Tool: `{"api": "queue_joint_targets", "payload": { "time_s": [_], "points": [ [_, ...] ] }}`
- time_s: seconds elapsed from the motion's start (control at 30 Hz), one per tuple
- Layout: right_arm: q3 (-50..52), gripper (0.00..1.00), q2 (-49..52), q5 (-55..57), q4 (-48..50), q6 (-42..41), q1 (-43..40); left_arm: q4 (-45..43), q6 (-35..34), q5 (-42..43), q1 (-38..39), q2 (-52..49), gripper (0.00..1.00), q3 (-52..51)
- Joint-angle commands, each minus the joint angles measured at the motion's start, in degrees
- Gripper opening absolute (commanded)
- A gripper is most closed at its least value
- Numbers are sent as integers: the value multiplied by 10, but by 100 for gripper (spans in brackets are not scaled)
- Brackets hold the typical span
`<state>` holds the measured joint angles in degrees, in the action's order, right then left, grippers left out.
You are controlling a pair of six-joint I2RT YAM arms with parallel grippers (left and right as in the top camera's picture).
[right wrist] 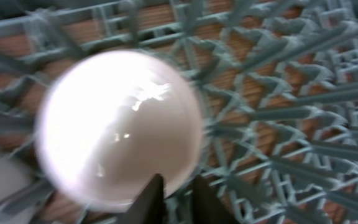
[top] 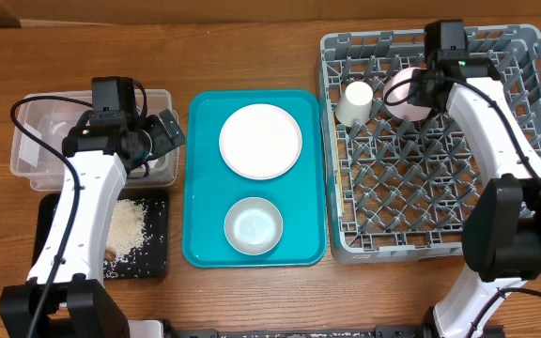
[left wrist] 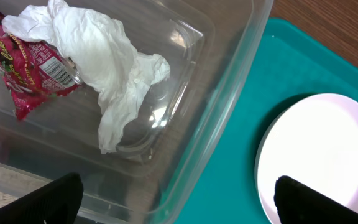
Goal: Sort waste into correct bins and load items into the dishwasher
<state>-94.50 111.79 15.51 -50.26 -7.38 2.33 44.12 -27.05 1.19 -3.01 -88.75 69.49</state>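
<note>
My left gripper is open and empty above the right wall of the clear tub. In the left wrist view its fingers straddle the tub's wall, with the white napkin and red wrapper lying inside. My right gripper is slightly open by the rim of the pinkish bowl over the back of the grey dish rack. The bowl is blurred in the right wrist view, its rim beyond the fingers. A white cup lies in the rack. The black tray holds rice scraps.
A teal tray between tub and rack carries the white plate, which also shows in the left wrist view, and a white bowl. Upright pegs fill the rack floor.
</note>
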Motion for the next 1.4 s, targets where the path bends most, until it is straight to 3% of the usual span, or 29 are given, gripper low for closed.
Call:
{"api": "queue_joint_targets", "payload": {
  "time_s": [0.0, 0.07, 0.17, 0.5, 0.83, 0.97, 1.0, 1.23, 1.27, 1.37],
  "points": [
    [-51, 32, -56, -150, -40, -4, 38, -2, -6, -7, -1, -4, 100, 5],
    [-64, 42, -74, -285, -94, -22, 58, -2, -6, -7, -1, -4, 100, 5],
    [-64, 48, -90, -411, -154, -33, 97, -2, -6, -7, -1, -4, 100, 5],
    [-16, 60, -90, -396, -225, -31, 292, -2, -6, -7, -1, -4, 100, 5],
    [77, 73, -90, -386, -87, -94, 450, -2, -6, -7, -1, -4, 100, 5],
    [116, 89, -90, -381, -29, -94, 487, -2, -6, -7, -1, -4, 100, 5],
    [123, 100, -90, -381, -18, -94, 494, -2, -6, -7, -1, -4, 100, 5],
    [155, 100, -90, -381, 16, -91, 520, -2, -6, -7, -1, -4, 100, 5],
    [156, 93, -90, -375, 16, -90, 520, -2, -6, -7, -1, -4, 100, 5],
    [160, 56, -90, -330, 16, -92, 520, -2, -6, -7, -1, -4, 100, 5]
  ]
}}
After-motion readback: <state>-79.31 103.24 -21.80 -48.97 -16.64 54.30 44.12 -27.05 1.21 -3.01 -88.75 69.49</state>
